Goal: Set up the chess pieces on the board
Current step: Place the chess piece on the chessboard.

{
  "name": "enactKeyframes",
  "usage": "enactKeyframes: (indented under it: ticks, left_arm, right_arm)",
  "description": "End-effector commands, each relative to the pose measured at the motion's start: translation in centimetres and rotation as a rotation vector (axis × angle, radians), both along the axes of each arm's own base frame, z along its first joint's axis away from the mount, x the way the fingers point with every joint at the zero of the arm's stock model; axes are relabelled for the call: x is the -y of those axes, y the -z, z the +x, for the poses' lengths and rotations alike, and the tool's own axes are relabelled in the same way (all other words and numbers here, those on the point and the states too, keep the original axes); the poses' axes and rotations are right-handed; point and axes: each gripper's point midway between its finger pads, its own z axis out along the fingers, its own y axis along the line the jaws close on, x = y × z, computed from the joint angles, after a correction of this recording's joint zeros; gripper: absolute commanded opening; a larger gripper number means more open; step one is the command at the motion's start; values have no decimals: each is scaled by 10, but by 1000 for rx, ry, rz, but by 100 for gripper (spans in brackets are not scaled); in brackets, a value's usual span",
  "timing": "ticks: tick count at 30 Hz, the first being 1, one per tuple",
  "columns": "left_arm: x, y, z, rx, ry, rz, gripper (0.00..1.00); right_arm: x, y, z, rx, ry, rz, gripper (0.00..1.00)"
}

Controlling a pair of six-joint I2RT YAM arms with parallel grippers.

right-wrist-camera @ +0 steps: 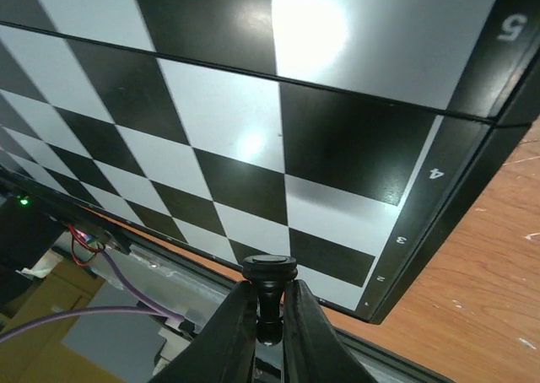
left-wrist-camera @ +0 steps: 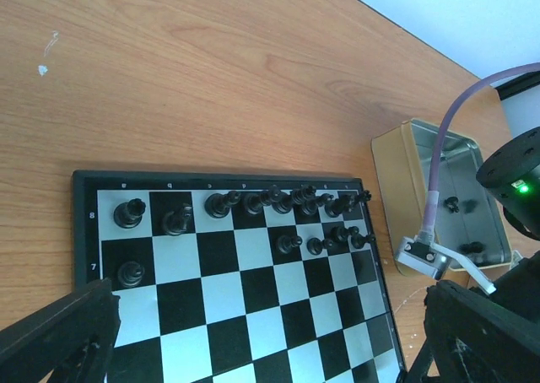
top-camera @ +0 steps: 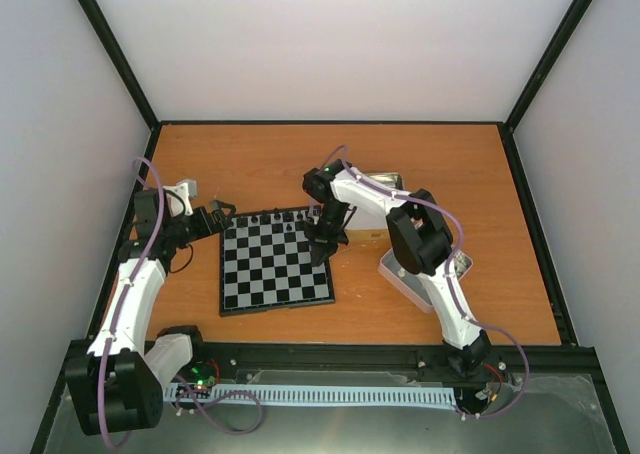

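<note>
While my right tool [right-wrist-camera: 270,297] pinches a black piece [right-wrist-camera: 270,269] by its stem at the bottom centre of its wrist view, the board [top-camera: 275,264] lies mid-frame on the bench [top-camera: 420,164] in the top view. My left tool [left-wrist-camera: 270,341] stands wide at the board's upper left corner there, holding nothing. Other black chessmen [left-wrist-camera: 278,202] stand along the board's top two rows in the left wrist view, and a tin [left-wrist-camera: 392,172] at right holds a few more.

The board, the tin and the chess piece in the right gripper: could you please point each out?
board [top-camera: 262,274]: top external view, a bare square near its middle.
tin [left-wrist-camera: 398,176]: left wrist view, its golden outer wall.
chess piece [right-wrist-camera: 270,270]: right wrist view, its round end.
</note>
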Motion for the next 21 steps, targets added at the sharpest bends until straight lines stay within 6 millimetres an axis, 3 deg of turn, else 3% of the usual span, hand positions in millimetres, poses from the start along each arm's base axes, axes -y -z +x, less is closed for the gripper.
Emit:
enactKeyframes:
  ticks: [1,12,21]
  left_arm:
    - [-2,1,-1,7,3,35,100]
    - [-5,3,-1,-2,-14,47,100]
    - [-7,-7,-1,15,-16,67,100]
  right_arm:
    - [4,3,-7,-52,-10,-58,11]
    - [-2,7,0,-53,-14,-64,24]
    - [4,-38,42,271,-69,-60,39]
